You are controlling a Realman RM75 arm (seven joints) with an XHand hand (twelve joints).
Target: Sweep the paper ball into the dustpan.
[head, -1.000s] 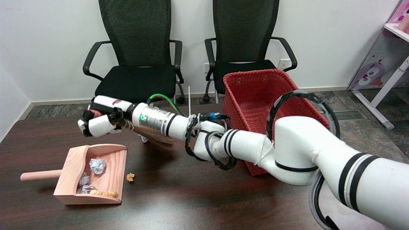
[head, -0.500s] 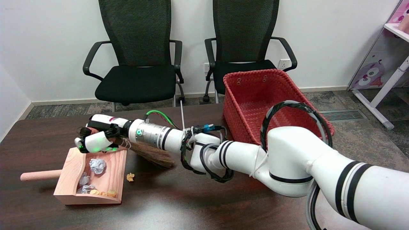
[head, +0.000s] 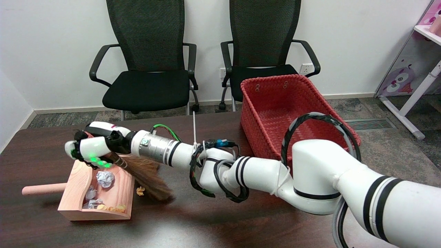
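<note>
The right hand [head: 93,148] is clenched around the handle of a small brush [head: 148,179], hovering over the far edge of the wooden dustpan [head: 77,193]. The brush slants down from the hand, its brown bristles reaching the table [head: 206,220] just beside the dustpan's open side. One small yellowish paper ball [head: 140,190] lies on the table between the dustpan's mouth and the bristles, touching or nearly touching them, below and to the picture's right of the hand. Inside the dustpan sit one white crumpled ball [head: 105,178], more grey scraps and a few yellowish bits, too jumbled to count. One red woven basket [head: 275,113] stands at the table's far edge. Two black chairs [head: 148,69] stand behind.
</note>
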